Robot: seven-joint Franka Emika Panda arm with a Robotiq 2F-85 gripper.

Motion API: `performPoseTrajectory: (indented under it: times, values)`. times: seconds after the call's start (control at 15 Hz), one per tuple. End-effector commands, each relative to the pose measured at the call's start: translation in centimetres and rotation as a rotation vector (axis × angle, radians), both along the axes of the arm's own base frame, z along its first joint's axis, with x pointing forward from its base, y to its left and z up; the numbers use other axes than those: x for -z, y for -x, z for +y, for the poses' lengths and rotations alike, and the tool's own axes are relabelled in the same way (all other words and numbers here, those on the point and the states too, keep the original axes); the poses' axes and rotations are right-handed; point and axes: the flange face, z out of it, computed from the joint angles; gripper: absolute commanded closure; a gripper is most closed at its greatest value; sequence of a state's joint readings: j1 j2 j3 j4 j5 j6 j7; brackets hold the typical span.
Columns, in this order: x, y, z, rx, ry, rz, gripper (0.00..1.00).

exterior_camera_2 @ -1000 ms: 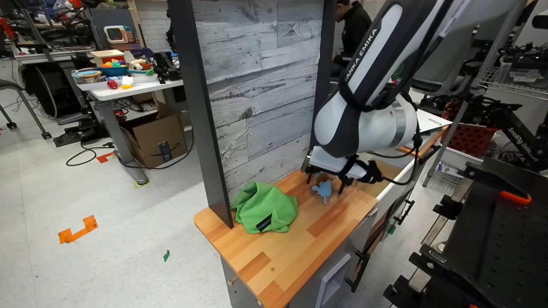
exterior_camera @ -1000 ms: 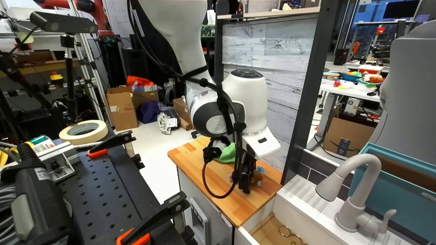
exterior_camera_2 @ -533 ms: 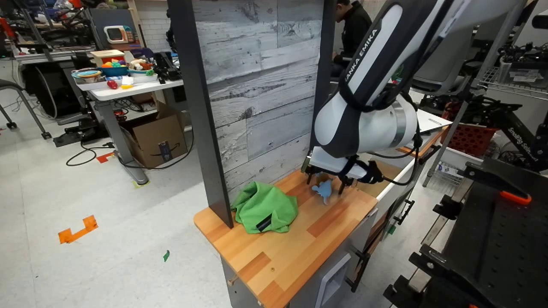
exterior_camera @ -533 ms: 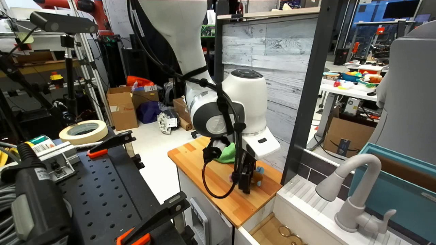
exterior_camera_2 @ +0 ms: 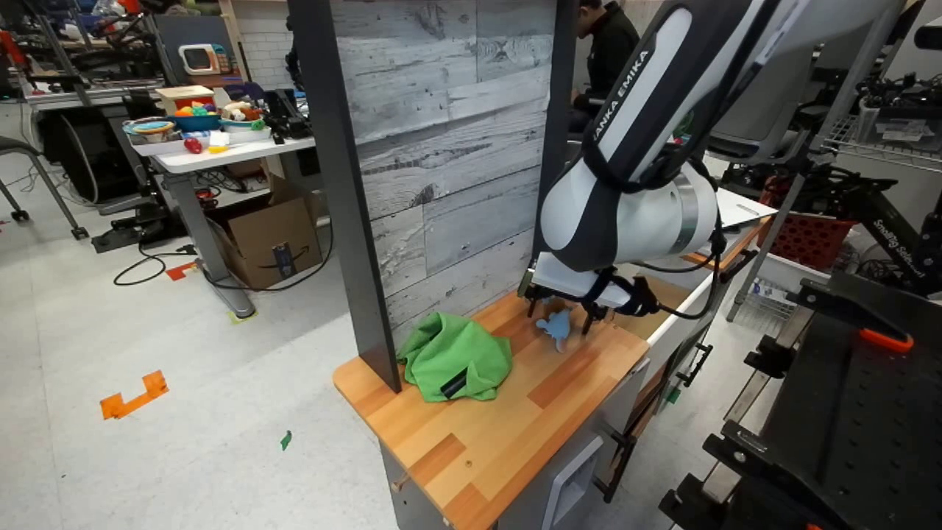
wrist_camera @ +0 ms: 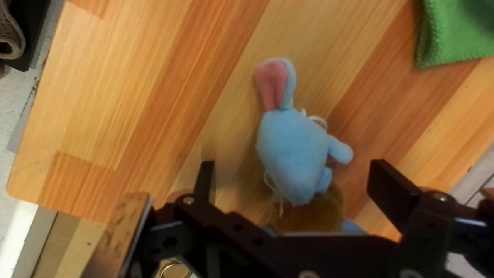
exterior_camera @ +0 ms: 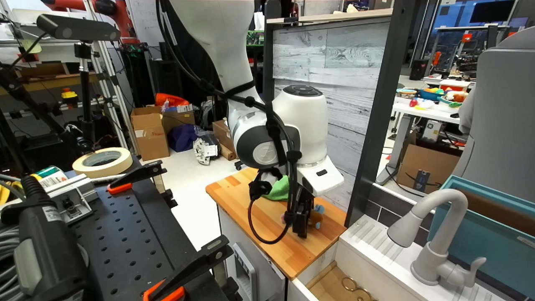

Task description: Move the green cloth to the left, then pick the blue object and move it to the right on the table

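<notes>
Grey chair (exterior_camera: pixel 503 121) shifted slightly; fingers (wrist_camera: pixel 391 187) apart w/ blue toy (wrist_camera: pixel 293 150) btwn, gold rings (exterior_camera: pixel 355 289) in white compartment (exterior_camera: pixel 365 274).

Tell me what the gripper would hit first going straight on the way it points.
Likely the wooden tabletop: the gripper, jaws open, straddles the blue plush toy, though depth is unclear.
</notes>
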State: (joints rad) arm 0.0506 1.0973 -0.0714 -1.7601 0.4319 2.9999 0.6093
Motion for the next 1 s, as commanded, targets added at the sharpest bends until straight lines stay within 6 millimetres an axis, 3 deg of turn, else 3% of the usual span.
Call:
performPoseTrajectory:
  times: [0.0, 0.2, 0.87, 0.93]
  values:
    - [0.1, -0.1, 0.0, 0.0, 0.0, 0.0, 0.0]
    - [0.1, -0.1, 0.0, 0.0, 0.0, 0.0, 0.0]
    - [-6.5, 0.2, 1.4, -0.004, -0.027, -0.092, 0.0]
    - [0.1, -0.1, 0.0, 0.0, 0.0, 0.001, 0.0]
